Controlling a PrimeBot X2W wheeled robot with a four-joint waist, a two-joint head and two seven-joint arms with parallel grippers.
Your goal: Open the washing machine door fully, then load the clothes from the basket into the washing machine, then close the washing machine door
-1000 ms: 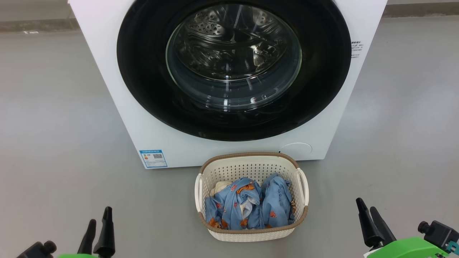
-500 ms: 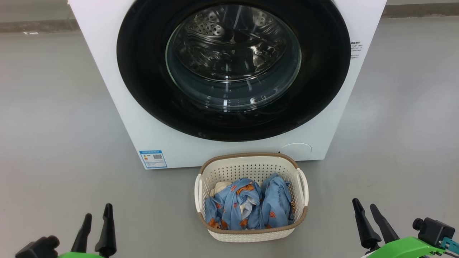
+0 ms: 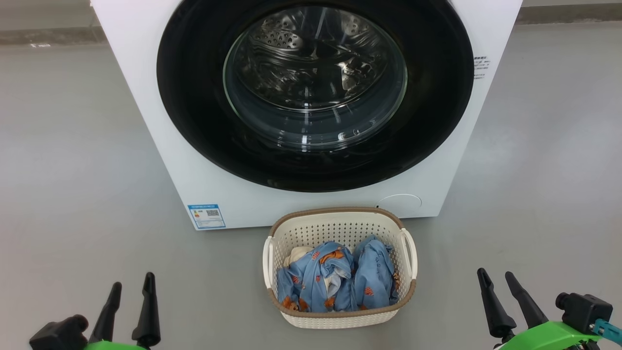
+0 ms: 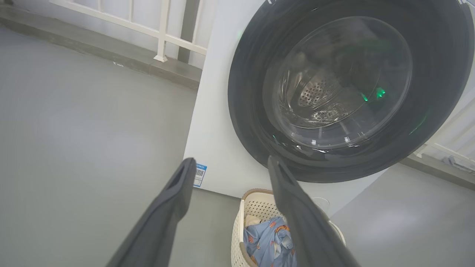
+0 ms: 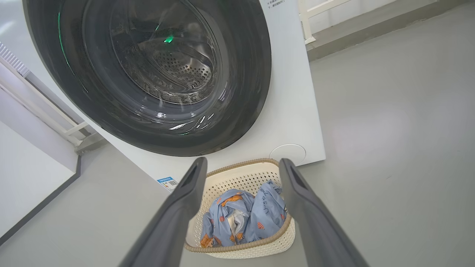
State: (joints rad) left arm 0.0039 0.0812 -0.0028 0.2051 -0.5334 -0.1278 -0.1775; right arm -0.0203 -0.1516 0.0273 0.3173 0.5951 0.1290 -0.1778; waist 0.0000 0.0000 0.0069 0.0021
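Gaping wide, left fingers [image 3: 147, 316] and right fingers [image 3: 491, 301] hold nothing, seemingly touching nothing.

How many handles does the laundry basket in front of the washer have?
2. In the head view the basket has a left handle and a right handle, one at each side of the rim. None looks hidden.

I see the washing machine door [image 3: 194, 97] closed flush on the washing machine [image 3: 160, 121], the basket [image 3: 340, 212] just in front holding the clothes [image 3: 335, 282], and the left gripper [image 3: 133, 280] and right gripper [image 3: 495, 273] low at either side, fingers spread, empty.
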